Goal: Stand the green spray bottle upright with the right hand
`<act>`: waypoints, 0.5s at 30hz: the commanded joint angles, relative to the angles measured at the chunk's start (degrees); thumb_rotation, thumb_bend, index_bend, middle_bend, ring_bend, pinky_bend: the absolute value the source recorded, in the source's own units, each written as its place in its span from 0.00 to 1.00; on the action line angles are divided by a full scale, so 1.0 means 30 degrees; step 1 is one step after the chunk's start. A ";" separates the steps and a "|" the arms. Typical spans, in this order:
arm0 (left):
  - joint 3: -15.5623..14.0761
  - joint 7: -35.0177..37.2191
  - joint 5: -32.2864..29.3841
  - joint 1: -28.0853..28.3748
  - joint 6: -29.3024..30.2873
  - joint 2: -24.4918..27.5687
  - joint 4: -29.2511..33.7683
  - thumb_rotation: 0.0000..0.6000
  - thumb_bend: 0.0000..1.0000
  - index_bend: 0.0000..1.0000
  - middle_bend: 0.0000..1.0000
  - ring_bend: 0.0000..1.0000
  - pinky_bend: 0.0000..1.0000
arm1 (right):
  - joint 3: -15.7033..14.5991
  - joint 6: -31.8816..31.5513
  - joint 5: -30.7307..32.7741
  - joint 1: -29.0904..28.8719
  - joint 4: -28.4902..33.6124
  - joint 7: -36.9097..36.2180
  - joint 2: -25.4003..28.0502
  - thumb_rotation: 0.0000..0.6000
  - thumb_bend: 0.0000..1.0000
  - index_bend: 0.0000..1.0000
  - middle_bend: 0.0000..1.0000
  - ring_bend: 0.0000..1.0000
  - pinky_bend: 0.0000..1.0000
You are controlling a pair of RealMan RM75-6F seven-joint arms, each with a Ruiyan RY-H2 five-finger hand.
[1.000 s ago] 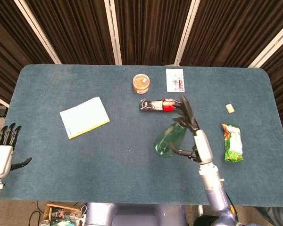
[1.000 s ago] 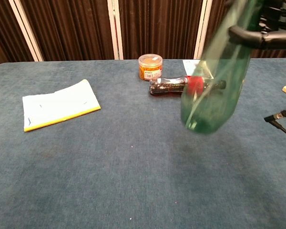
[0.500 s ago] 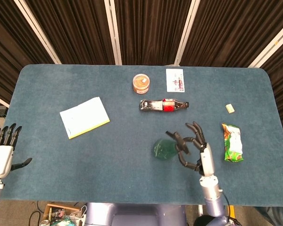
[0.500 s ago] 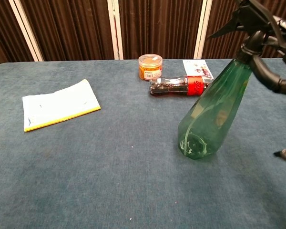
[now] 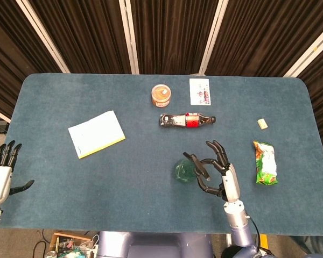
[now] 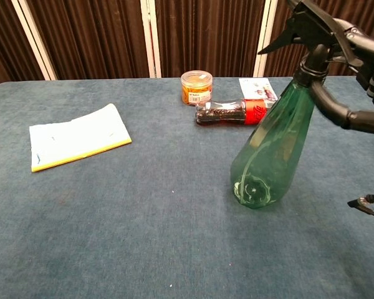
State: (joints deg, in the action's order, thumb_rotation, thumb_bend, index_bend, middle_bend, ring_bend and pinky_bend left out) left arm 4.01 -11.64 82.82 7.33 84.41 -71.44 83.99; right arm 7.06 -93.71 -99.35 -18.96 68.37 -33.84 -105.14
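The green spray bottle (image 6: 273, 148) leans with its base on the blue table (image 6: 143, 237) and its black sprayer head (image 6: 311, 28) up and to the right. From the head view the green spray bottle (image 5: 183, 170) is seen almost from above. My right hand (image 5: 222, 176) holds it at the neck, and dark fingers (image 6: 340, 112) curl under the sprayer at the frame's right edge. My left hand (image 5: 0, 174) hangs off the table's left edge, fingers apart and holding nothing.
A cola bottle (image 5: 185, 120) lies behind the spray bottle, with an orange jar (image 5: 161, 95) and a card (image 5: 199, 91) further back. A white and yellow notepad (image 5: 96, 134) lies at the left. A green snack bag (image 5: 265, 163) and a small eraser (image 5: 263, 124) lie at the right.
The spray bottle has swung from hanging slanted in the air to nearly upright with its base on the table. My right hand came nearer with it; the left hand stayed put.
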 commanded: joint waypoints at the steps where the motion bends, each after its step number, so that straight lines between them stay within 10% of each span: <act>1: -0.0012 0.0024 0.0015 0.0004 -0.0013 0.0023 0.0026 1.00 0.01 0.00 0.00 0.00 0.05 | -0.0158 0.0537 -0.0044 -0.0244 0.0809 0.0731 0.0771 1.00 0.29 0.39 0.00 0.00 0.01; 9: -0.0035 0.0267 0.0223 -0.0055 0.0209 0.0148 0.0132 1.00 0.01 0.00 0.00 0.00 0.05 | -0.0395 0.1650 0.0245 -0.0432 0.2574 0.2786 0.2290 1.00 0.18 0.05 0.00 0.00 0.00; 15: -0.0062 0.0426 0.0312 -0.0080 0.0267 0.0219 0.0144 1.00 0.01 0.00 0.00 0.00 0.05 | -0.0334 0.2062 0.0569 -0.0445 0.4120 0.4166 0.3236 1.00 0.15 0.00 0.00 0.00 0.00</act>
State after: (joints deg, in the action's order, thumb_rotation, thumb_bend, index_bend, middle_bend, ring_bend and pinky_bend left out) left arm 3.83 -10.37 83.73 7.11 85.20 -70.79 84.42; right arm 6.01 -88.04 -98.05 -20.25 79.54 -22.49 -96.40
